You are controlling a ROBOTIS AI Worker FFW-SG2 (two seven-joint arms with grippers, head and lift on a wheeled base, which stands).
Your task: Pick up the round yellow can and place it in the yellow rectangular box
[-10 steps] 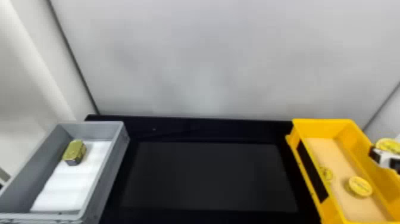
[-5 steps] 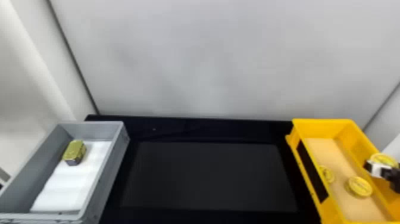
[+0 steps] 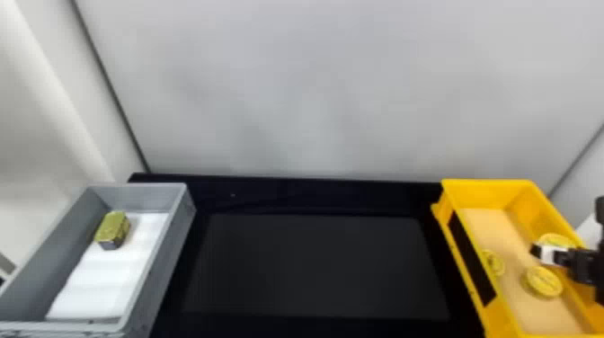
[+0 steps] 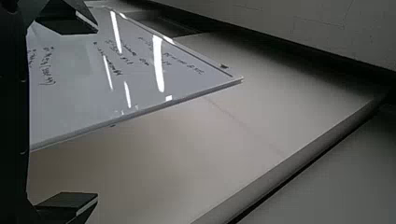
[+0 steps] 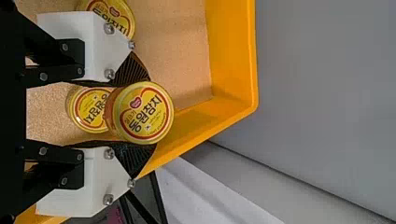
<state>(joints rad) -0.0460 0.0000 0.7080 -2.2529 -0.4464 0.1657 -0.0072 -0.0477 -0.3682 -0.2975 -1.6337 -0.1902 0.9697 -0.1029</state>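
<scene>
The round yellow can (image 3: pixel 556 240) is being held by the right claw (image 3: pixel 546 254) over the yellow rectangular box (image 3: pixel 487 183), toward the long wall on the robot's right. In the right wrist view, the can's side is being clamped between the ribbed black pads (image 5: pixel 134 158) of the right claw (image 5: pixel 149 113), and its printed lid is being turned toward the camera. Whether the box wall is being touched by the can cannot be told.

Two more round cans are being held inside the same box. One can (image 3: pixel 544 282) is being borne by the tan floor (image 3: pixel 485 220) of the box, near the held can, and the other can (image 3: pixel 494 263) is being partly hidden by the long wall on the robot's left.

On the robot's left, a grey box (image 3: pixel 135 185) is being set apart from the yellow one by the dark desk (image 3: pixel 314 265). A gold-topped rectangular can (image 3: pixel 112 227) is being kept in its far part, and its floor is being partly covered by a white liner (image 3: pixel 101 285).

The fingers of the left claw (image 4: pixel 93 113) are being held wide apart. Beyond them, a white board (image 4: pixel 130 70) is being marked with lines of dark handwriting and crossed by bright reflections.
</scene>
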